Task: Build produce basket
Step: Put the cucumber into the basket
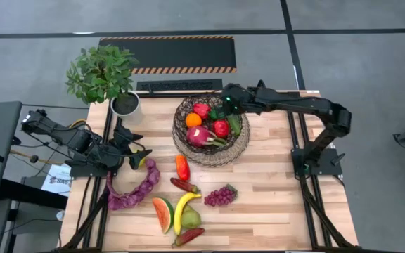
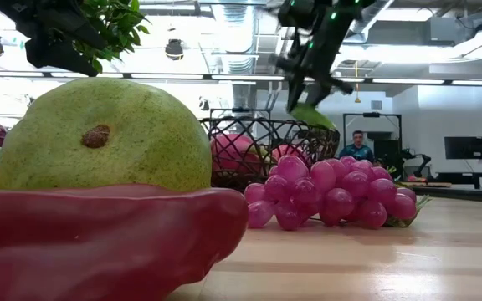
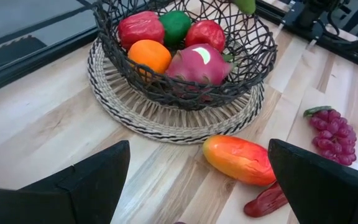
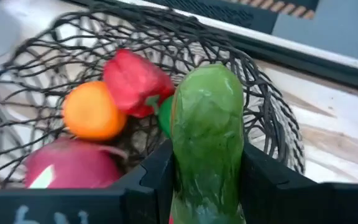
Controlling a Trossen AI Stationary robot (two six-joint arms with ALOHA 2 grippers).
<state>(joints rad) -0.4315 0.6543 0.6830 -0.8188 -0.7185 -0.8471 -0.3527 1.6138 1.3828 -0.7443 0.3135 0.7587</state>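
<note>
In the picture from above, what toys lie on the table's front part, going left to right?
Purple string → watermelon slice → yellow banana → purple grapes.

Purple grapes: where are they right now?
In the high view, the purple grapes lie on the table in front of the basket, right of the banana.

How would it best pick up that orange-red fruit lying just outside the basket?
Probably across the middle of the orange-red fruit, coming straight down from above. It lies flat and elongated on the wooden table, apart from the basket, so its narrow width fits between fingers.
</note>
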